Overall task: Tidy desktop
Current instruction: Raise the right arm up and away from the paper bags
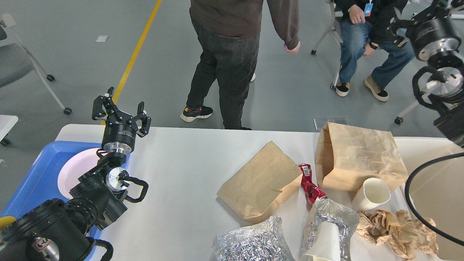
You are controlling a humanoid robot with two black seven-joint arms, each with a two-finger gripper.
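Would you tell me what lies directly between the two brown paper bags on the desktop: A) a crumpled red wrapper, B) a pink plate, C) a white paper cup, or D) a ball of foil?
A: the crumpled red wrapper lies on the desktop in the gap between the flat paper bag and the standing paper bag.

Lighting's bright and even, looks like overhead indoor light. The desktop (181, 174) is near blown-out white with only faint, soft shadows under things. Foil wrappers (253, 243) at its near edge sparkle with glare. Focus is sharp throughout; wide-angle bending at the edges.
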